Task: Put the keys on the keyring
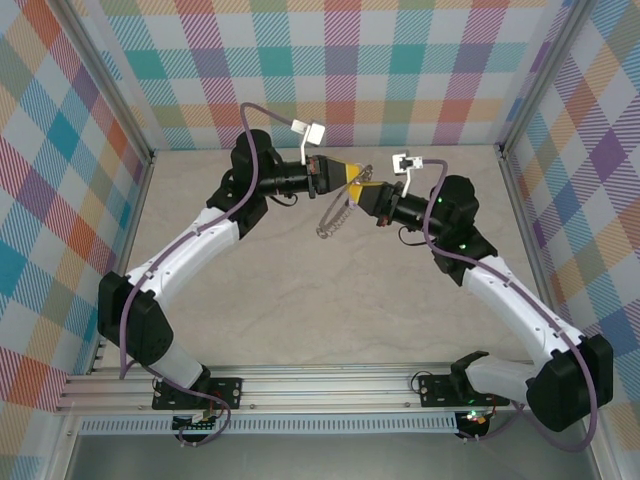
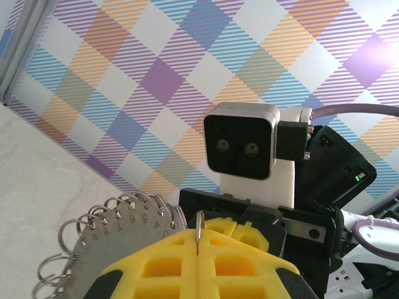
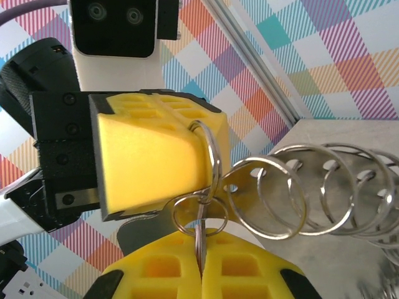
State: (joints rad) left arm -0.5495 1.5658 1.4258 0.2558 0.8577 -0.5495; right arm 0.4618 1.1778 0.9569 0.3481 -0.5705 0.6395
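Both grippers meet tip to tip in mid-air above the table. My left gripper [image 1: 352, 172] [image 2: 198, 240] is shut, its yellow pads pinching the keyring [image 2: 198, 225], a thin silver ring seen edge-on. From the right wrist that keyring [image 3: 214, 156] sticks out of the left gripper's yellow fingers [image 3: 156, 156] and threads a small silver ring [image 3: 182, 219]. My right gripper [image 1: 366, 192] [image 3: 201, 261] is shut on another thin ring [image 3: 201, 240] linked to that small ring. A numbered metal plate [image 2: 118, 233] carrying several large rings [image 3: 312, 187] hangs from them. A key hangs at my right gripper's fingertips.
The plate and rings [image 1: 335, 215] dangle below the grippers over the beige tabletop [image 1: 300, 300]. Checkered walls [image 1: 330, 60] close in the back and both sides. The right arm's camera housing [image 2: 242, 140] sits just beyond my left fingertips.
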